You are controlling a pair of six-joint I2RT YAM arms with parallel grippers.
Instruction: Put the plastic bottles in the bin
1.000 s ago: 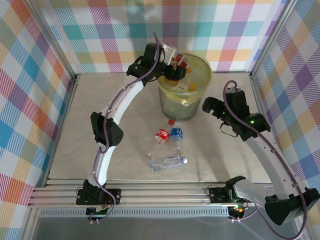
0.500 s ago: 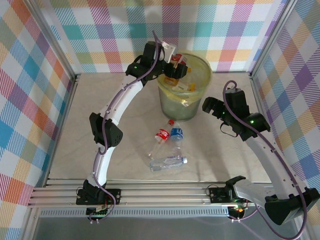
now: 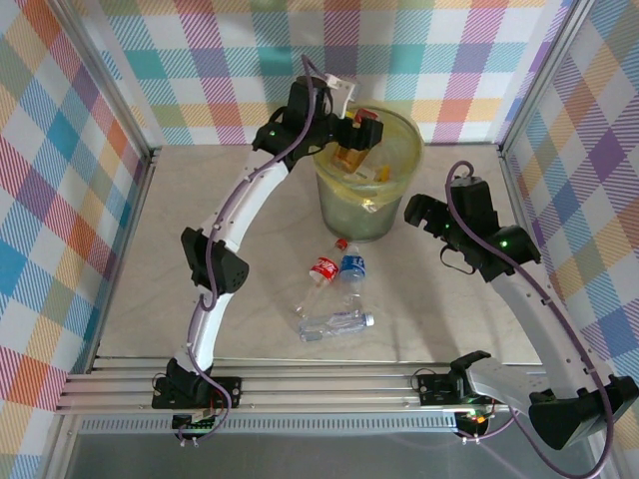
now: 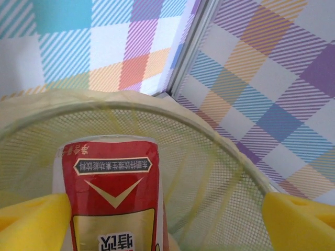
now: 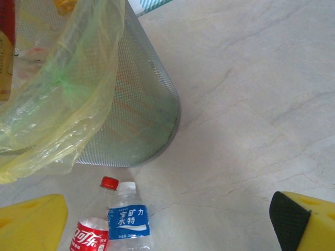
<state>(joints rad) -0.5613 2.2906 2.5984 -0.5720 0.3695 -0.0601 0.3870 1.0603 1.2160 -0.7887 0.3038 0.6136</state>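
Left wrist: red-label bottle btwn jaws, over bin.

Count: 3 plastic bottles on the table, nearest the right gripper: 1 red-label, 1 blue-label, 1 lying flat. 1 red-labelled bottle between the left gripper pads. 1 bin; its contents can't be counted.
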